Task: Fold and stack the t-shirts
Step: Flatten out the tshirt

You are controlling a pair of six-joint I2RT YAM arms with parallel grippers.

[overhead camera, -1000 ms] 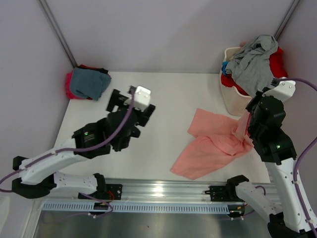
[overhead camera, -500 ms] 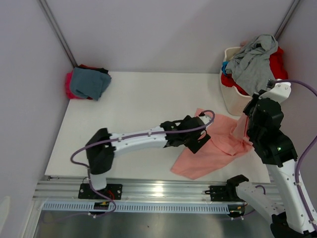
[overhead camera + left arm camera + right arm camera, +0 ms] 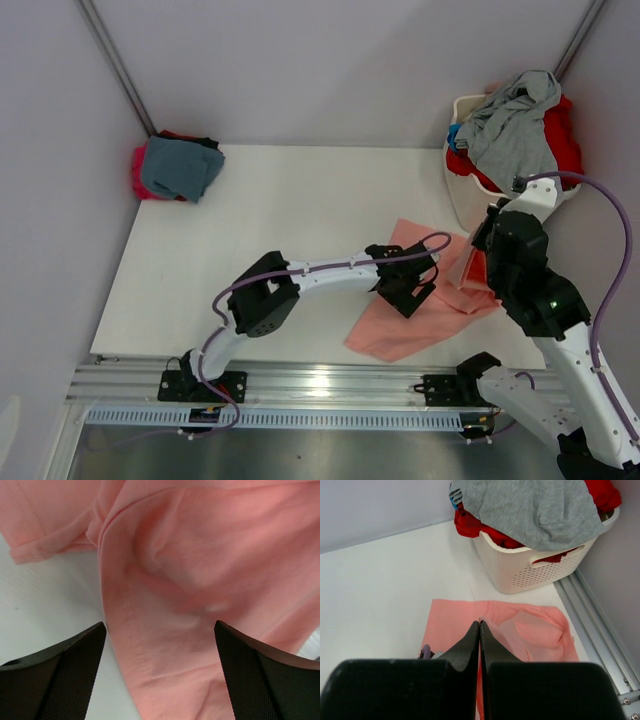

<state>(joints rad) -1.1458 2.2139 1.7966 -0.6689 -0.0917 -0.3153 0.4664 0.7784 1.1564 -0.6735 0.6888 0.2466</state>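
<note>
A salmon-pink t-shirt (image 3: 398, 330) lies rumpled on the white table (image 3: 300, 200), right of centre. My left gripper (image 3: 408, 292) hangs open just above it, and a stitched hem of the pink t-shirt (image 3: 165, 605) runs between its wide black fingers (image 3: 65, 675). My right gripper (image 3: 478, 262) is shut on the t-shirt's right edge and holds a fold of it up. In the right wrist view, a thin strip of pink cloth shows between the closed fingers (image 3: 470, 645), with the rest of the pink t-shirt (image 3: 530, 630) spread below.
A white slotted basket (image 3: 468, 205) at the back right holds a grey shirt (image 3: 515, 125) over red ones (image 3: 560, 130); the basket (image 3: 535, 567) stands close behind the pink shirt. A folded teal shirt (image 3: 178, 168) on magenta and black ones lies at the back left corner. A metal rail (image 3: 330, 385) edges the front.
My left arm has swung from the table's left centre across to the pink t-shirt and now hangs low over it. My right gripper has shifted slightly down, still pinching the cloth.
</note>
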